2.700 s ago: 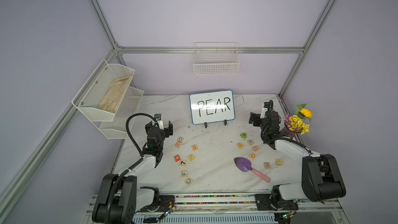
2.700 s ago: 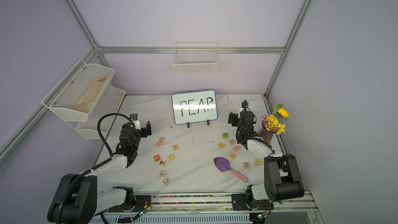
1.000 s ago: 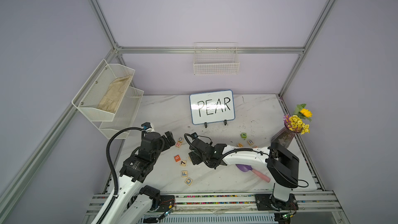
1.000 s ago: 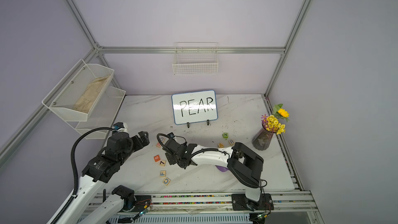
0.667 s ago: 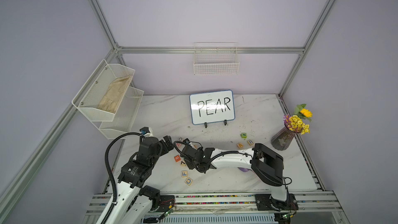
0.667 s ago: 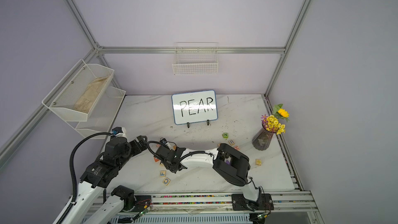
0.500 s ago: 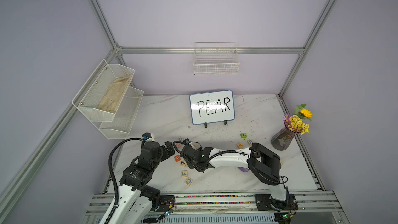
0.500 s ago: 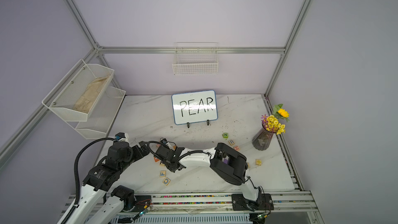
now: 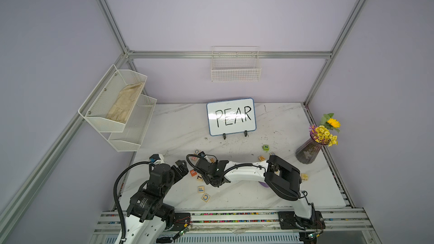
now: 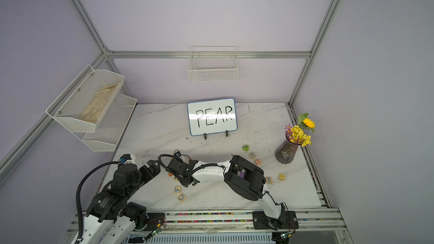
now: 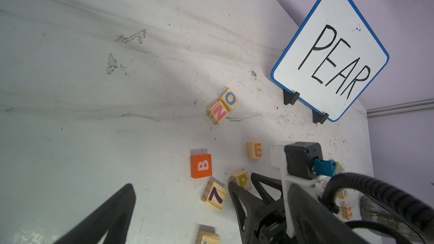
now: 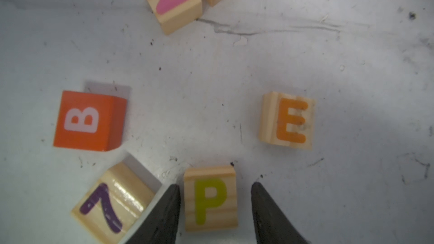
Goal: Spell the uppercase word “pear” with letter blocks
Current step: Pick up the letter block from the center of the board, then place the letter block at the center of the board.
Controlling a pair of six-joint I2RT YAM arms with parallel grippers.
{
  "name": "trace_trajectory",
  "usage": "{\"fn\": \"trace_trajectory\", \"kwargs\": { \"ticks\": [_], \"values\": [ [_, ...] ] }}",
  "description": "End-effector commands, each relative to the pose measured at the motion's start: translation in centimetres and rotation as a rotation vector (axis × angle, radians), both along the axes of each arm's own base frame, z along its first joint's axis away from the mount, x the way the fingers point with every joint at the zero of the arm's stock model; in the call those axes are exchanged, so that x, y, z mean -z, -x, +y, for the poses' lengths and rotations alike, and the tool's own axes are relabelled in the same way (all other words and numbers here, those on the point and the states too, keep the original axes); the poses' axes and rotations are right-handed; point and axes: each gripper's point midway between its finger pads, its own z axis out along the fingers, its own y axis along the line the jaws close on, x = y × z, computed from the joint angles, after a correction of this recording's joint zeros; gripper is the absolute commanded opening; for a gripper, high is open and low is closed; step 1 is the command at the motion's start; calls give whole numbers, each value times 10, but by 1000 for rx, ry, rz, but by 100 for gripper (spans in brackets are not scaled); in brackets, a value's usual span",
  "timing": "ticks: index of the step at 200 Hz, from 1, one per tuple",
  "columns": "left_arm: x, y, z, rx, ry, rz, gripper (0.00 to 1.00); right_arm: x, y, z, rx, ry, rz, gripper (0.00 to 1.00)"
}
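A whiteboard [image 9: 231, 116] reading PEAR is standing far back on the table [image 9: 178, 127]. An orange B cube [image 12: 89, 120] is lying near a wooden 7 block [image 12: 110, 204]

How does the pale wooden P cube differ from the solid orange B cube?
The P cube is bare wood, yellow-green letter; the B cube is painted orange, white letter. The P cube sits between the right gripper's fingers; the B cube lies free. Both sit letter-up.

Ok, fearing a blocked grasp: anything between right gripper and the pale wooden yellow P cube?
Nothing visible: the right gripper straddles the pale wooden yellow P cube; a wooden purple 7 cube lies outside one finger.
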Motion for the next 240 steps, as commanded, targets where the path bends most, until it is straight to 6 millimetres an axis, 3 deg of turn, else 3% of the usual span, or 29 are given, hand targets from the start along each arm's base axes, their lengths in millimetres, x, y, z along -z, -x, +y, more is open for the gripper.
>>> {"fn": "trace_trajectory", "kwargs": {
  "ticks": [1,41,81,131,166,197,240],
  "values": [
    [9,1,4,-30,4,16,100,8,1,-8,20,44,11,50],
    [10,1,3,-29,7,17,100,14,2,-9,29,63,21,39],
    [9,1,4,-31,1,13,100,4,-1,-13,73,67,16,31],
    [1,-7,2,-8,-11,-27,100,-42,-9,-32,204,19,-43,26],
    [-15,-25,-24,131,10,-96,100,-67,-20,-48,268,8,-105,26],
    [-31,-38,-51,265,52,-154,100,-57,-32,-70,355,1,-70,25],
    [-36,-48,-64,324,69,-185,100,-32,-32,-81,415,13,-9,24]
  ]
}}
